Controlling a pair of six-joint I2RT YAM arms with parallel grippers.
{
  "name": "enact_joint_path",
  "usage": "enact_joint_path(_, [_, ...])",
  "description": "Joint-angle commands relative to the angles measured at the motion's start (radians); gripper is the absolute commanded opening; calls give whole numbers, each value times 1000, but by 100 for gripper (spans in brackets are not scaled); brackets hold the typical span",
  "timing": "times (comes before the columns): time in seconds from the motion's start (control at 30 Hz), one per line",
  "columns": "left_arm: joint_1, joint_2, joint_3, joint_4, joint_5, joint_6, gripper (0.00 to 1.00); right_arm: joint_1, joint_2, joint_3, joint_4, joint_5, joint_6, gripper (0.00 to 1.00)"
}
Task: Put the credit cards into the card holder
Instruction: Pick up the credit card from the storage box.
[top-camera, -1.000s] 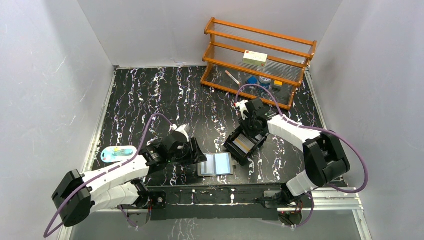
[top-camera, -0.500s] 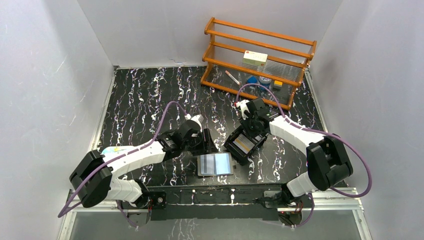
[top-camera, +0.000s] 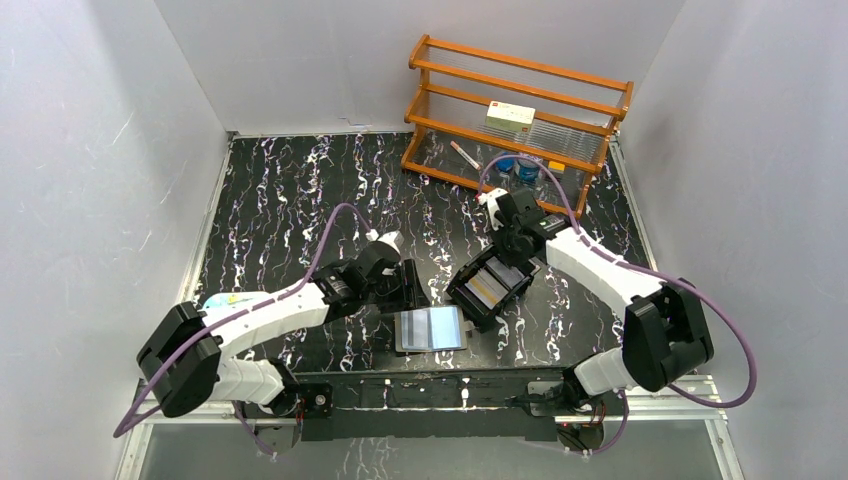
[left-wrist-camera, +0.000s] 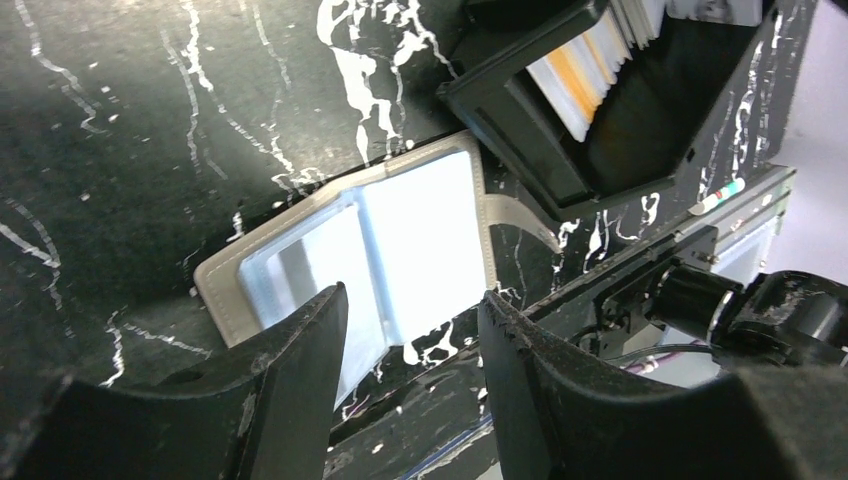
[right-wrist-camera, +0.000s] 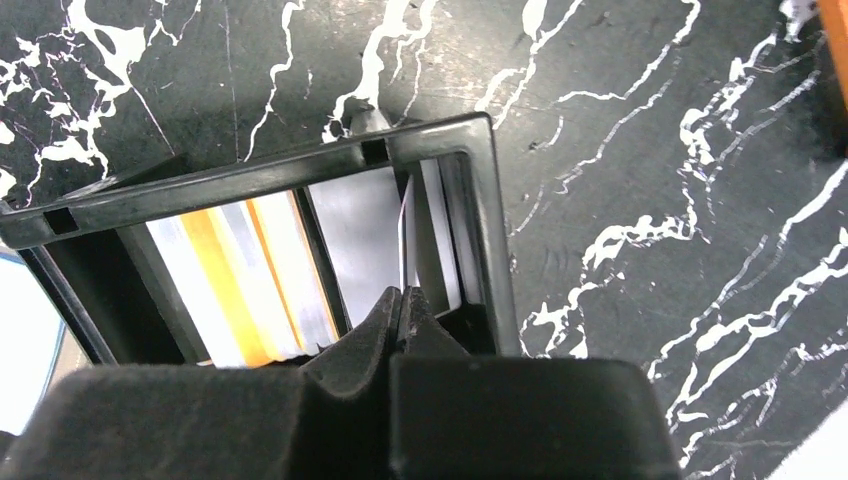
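The card holder (top-camera: 432, 328) lies open near the front edge, grey with shiny clear sleeves; it also shows in the left wrist view (left-wrist-camera: 400, 240). Several credit cards (right-wrist-camera: 240, 275), pale with orange stripes, stand in a black tray (top-camera: 466, 292). My right gripper (top-camera: 508, 258) reaches into the tray's far end and is shut (right-wrist-camera: 403, 297) on the edge of one thin white card (right-wrist-camera: 404, 235). My left gripper (top-camera: 407, 287) is open and empty, hovering over the holder's left edge (left-wrist-camera: 410, 295).
A wooden rack (top-camera: 515, 120) at the back right holds a box, a pen and blue items. A teal packet (top-camera: 235, 305) lies at the left under my left arm. The black tray's rim (right-wrist-camera: 440, 135) surrounds my right fingers.
My left arm has swung right and back from the holder's left side to above its upper left. My right gripper has drawn back slightly toward the rack, still in the tray.
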Motion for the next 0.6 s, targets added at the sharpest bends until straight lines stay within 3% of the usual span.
enact_joint_path(0.0, [6,-72,26,-112,-83,30,49,5,-56,73,-80,63,26,0])
enact_joint_path(0.3, [13,-192,-17,-207,-107,34,51,5,-153,178,-172,74,135,0])
enact_joint_path(0.57, [29,-228,-107,-139,4,0,54,5,-269,174,-99,-158,360,0])
